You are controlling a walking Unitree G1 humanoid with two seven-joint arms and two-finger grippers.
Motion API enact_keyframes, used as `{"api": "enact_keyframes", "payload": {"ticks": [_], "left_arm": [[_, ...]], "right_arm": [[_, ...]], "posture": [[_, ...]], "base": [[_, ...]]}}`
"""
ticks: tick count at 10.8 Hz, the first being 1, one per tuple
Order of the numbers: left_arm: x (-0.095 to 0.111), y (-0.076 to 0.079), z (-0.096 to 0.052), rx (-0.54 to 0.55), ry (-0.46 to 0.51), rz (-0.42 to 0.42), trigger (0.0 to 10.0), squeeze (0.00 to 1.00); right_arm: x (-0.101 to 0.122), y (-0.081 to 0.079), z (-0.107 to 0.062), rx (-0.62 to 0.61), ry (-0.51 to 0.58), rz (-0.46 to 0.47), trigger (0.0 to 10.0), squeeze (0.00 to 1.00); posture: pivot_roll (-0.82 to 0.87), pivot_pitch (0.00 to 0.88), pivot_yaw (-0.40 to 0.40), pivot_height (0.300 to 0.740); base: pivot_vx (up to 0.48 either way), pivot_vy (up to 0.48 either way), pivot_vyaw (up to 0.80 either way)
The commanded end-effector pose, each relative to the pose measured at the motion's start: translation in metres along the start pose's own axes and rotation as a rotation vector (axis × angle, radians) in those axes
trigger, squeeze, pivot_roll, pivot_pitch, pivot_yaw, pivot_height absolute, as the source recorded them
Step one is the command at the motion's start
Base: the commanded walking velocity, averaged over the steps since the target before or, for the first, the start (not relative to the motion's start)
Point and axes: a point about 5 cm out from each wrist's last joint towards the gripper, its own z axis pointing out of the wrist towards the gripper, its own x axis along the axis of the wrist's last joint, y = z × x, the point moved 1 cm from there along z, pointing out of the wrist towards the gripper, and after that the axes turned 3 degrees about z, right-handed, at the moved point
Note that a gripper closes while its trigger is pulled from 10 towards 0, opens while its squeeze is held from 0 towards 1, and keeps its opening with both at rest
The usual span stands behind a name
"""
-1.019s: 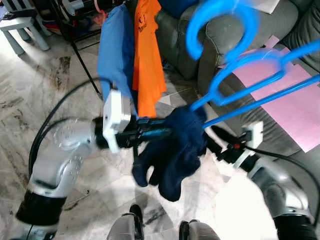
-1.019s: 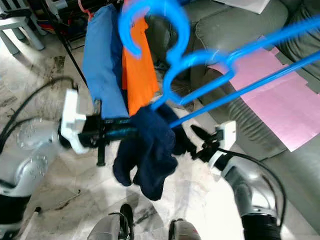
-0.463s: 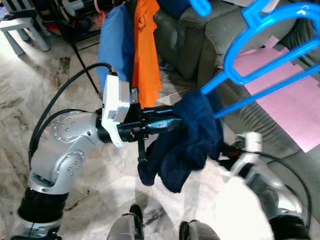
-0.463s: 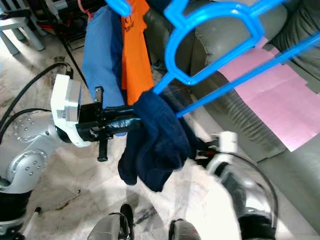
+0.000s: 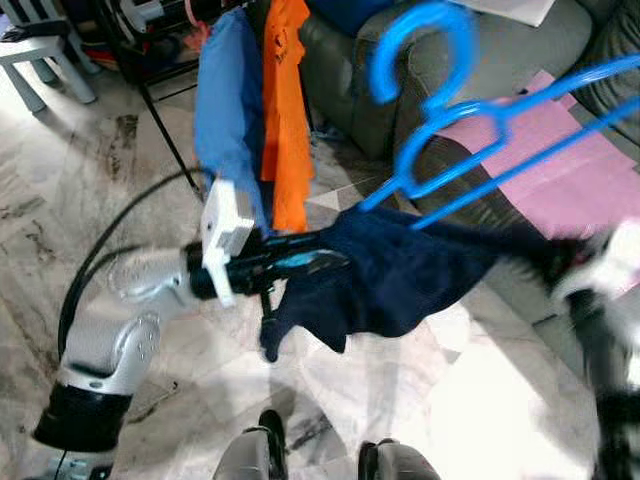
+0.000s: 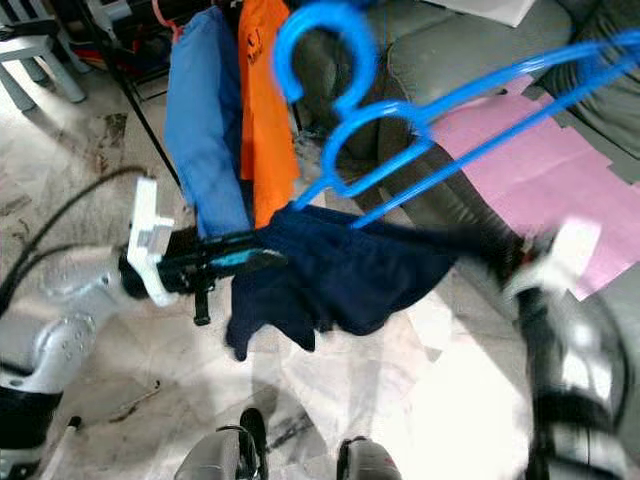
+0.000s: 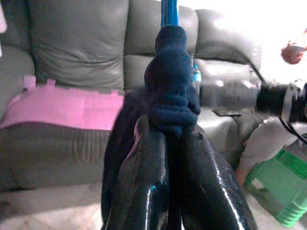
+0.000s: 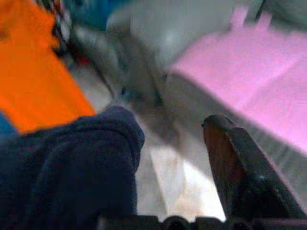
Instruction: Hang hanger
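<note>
From the robot's head, the two eye cameras look forward and steeply down, past both silver arms to the pale marble floor [image 5: 60,190] and the robot's own feet. Both take in the bright blue plastic hanger [image 6: 400,120], close to the lens, and the grey leather sofa [image 5: 500,50]. The left wrist camera looks along its black fingers [image 7: 144,191], very near, towards that sofa. The right wrist camera, blurred, faces the pink sheet [image 8: 249,76] on the sofa.
</note>
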Motion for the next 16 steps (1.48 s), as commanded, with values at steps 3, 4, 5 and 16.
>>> {"api": "enact_keyframes", "payload": {"ticks": [3,4,5,16], "left_arm": [[-0.028,0.002,-0.024,0.062,-0.045,-0.036,0.0,0.0],[-0.042,0.006,-0.026,0.08,-0.069,-0.056,0.0,0.0],[-0.053,0.008,-0.029,0.099,-0.085,-0.08,0.0,0.0],[-0.104,0.005,-0.071,0.097,-0.344,-0.039,0.0,0.0]], "right_arm": [[0.058,0.001,0.018,-0.095,0.182,-0.027,0.0,0.0],[0.073,-0.008,0.024,-0.085,0.234,-0.023,0.0,0.0],[0.083,-0.016,0.028,-0.071,0.264,-0.023,0.0,0.0],[0.087,-0.018,0.033,-0.067,0.266,-0.13,0.0,0.0]], "posture": [[-0.07,0.253,-0.001,0.74],[-0.07,0.252,-0.005,0.74],[-0.07,0.251,-0.005,0.74],[-0.08,0.244,-0.008,0.74]], "base": [[0.0,0.0,0.0],[0.0,0.0,0.0],[0.0,0.0,0.0],[0.0,0.0,0.0]]}}
